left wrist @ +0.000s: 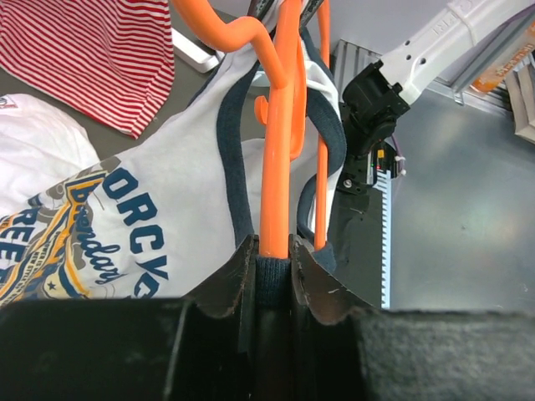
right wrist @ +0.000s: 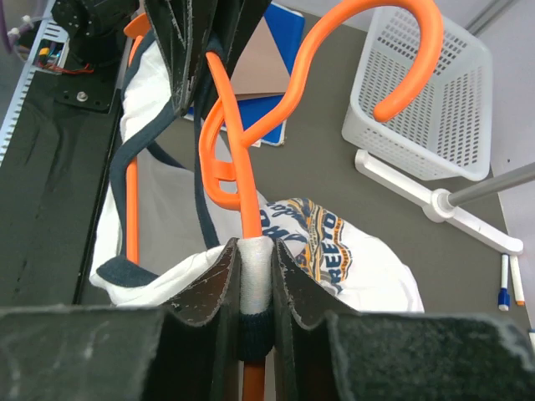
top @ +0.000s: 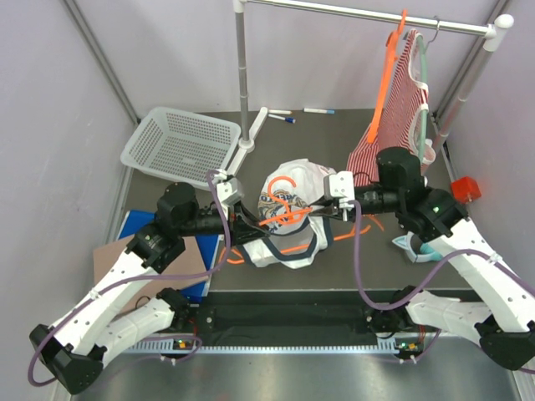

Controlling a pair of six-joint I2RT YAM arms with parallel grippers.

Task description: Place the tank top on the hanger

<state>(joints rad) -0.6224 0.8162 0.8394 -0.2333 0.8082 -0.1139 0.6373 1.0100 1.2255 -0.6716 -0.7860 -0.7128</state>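
Note:
The white tank top [top: 294, 185] with navy trim and a graphic print hangs bunched at the table's middle, between my two grippers. The orange hanger [top: 282, 215] runs through it, its hook curling over the cloth. My left gripper [top: 242, 220] is shut on a navy strap wrapped over one hanger arm [left wrist: 276, 150], with the printed chest [left wrist: 125, 225] to its left. My right gripper [top: 324, 209] is shut on the white strap end with its navy hem, over the other hanger arm [right wrist: 236, 167]. The hook [right wrist: 393, 50] points up and away in the right wrist view.
A white basket [top: 180, 146] sits at the back left. The rack's upright pole [top: 242, 75] and rail [top: 368, 15] stand behind. On the rail hang a red-and-white striped top [top: 399, 109] and another orange hanger [top: 384, 79]. Markers [top: 284, 115] and a blue folder [top: 142, 227] lie on the table.

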